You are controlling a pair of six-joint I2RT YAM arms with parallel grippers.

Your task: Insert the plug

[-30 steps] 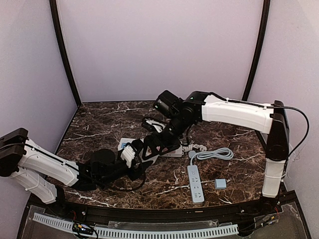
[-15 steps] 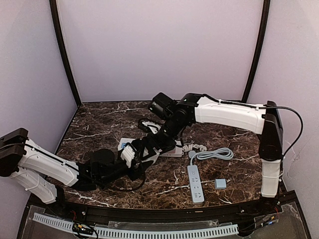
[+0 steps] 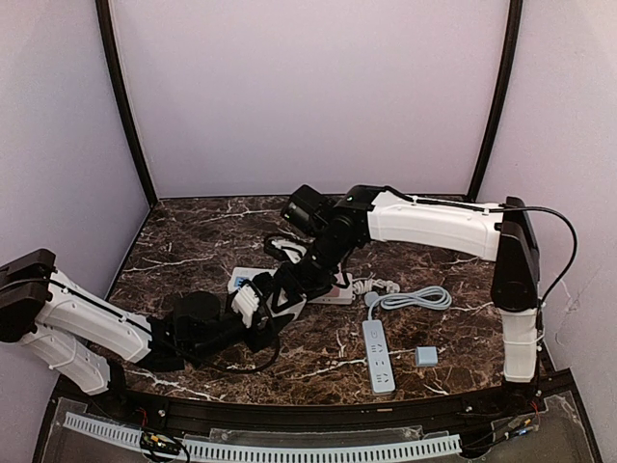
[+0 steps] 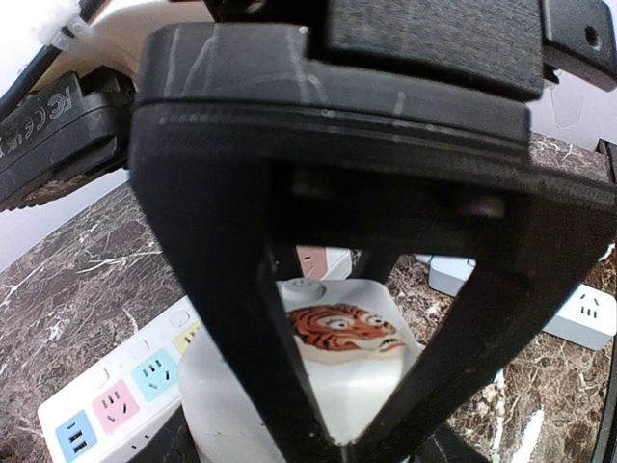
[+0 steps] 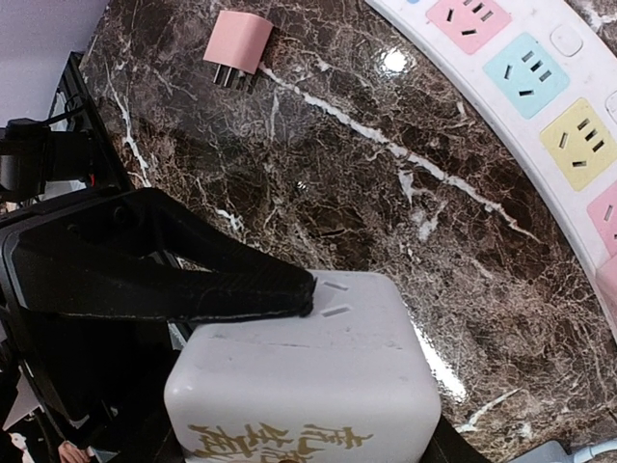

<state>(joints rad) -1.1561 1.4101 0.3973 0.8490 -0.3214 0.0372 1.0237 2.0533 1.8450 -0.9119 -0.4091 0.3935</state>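
A white cube plug (image 4: 359, 378) with a tiger face shows low in the left wrist view, between the left gripper's dark fingers. In the right wrist view the same plug (image 5: 308, 386) shows gold characters and two prong marks, and a black finger of the left gripper (image 5: 193, 282) lies on it. In the top view my left gripper (image 3: 256, 302) and right gripper (image 3: 288, 286) meet at the plug, just in front of the white power strip with coloured sockets (image 3: 336, 291). Both grippers sit tight against the plug. The strip also shows in the left wrist view (image 4: 114, 405) and the right wrist view (image 5: 525, 72).
A pink plug (image 5: 238, 43) lies on the marble beside the strip. A second white power strip (image 3: 378, 355) lies front right with its coiled grey cable (image 3: 416, 299). A small blue plug (image 3: 425, 356) lies next to it.
My right arm has shifted a little leftward and its gripper has closed on the plug. The left arm has barely shifted.
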